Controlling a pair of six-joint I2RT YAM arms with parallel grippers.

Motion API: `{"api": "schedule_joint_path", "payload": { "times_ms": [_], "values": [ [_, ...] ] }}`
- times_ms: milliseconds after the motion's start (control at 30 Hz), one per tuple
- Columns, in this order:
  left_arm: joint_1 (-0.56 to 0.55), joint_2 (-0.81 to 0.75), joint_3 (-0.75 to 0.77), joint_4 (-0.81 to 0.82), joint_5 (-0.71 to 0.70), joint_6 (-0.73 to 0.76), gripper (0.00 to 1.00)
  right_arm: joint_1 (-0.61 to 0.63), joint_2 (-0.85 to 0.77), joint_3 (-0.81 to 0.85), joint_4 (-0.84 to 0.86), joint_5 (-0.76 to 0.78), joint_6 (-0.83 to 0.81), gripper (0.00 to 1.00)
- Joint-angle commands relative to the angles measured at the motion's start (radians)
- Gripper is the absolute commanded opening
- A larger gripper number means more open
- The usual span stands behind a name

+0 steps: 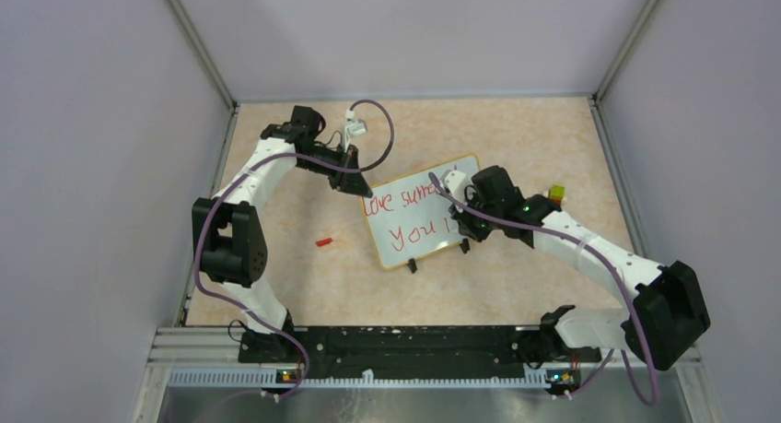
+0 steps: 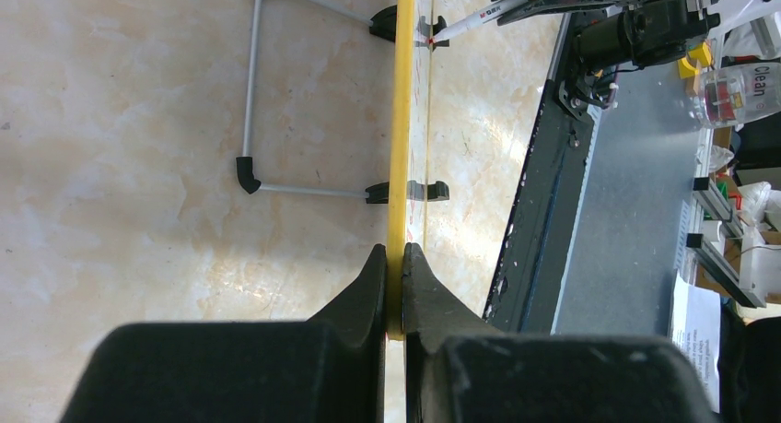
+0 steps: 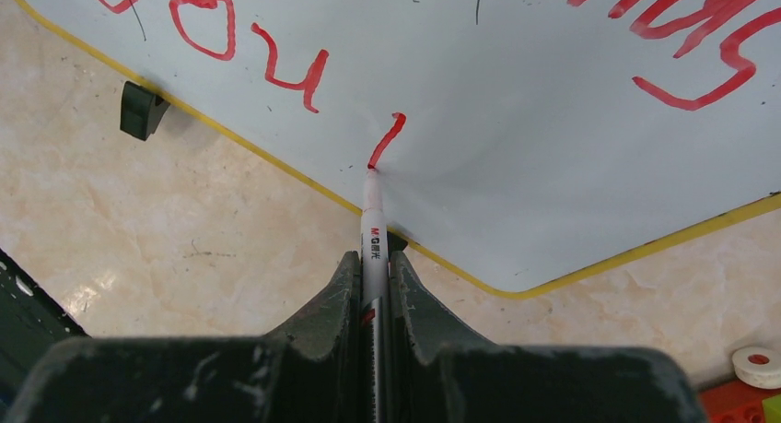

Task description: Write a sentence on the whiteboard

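The whiteboard (image 1: 416, 254) leans on its wire stand mid-table (image 1: 304, 285), and my left gripper (image 2: 394, 257) is pinching its yellow rim. The red sentence (image 1: 414, 231) is up, "You" below. My right gripper (image 3: 373, 262) clamps the white marker (image 3: 372, 220), tip touching the board beside "You".

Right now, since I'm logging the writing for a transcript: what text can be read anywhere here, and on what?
"Love sur": whiteboard, first line; the rest is hidden.
"You" plus one stroke: whiteboard, second line.
"M": marker barrel; further print is too small.
"Clean": clear container label; the remainder is unreadable.
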Motion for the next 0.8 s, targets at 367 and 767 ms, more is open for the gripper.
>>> {"api": "schedule_joint_path", "payload": {
  "times_ms": [367,767],
  "values": [
    [-0.005,-0.017,-0.003,0.012,-0.039,-0.003,0.00,0.000,0.003,0.097,0.053,0.026,0.016,0.00],
    [-0.005,-0.014,-0.002,0.009,-0.038,-0.002,0.00,-0.047,-0.007,0.083,0.032,0.040,-0.016,0.00]
  ]
}}
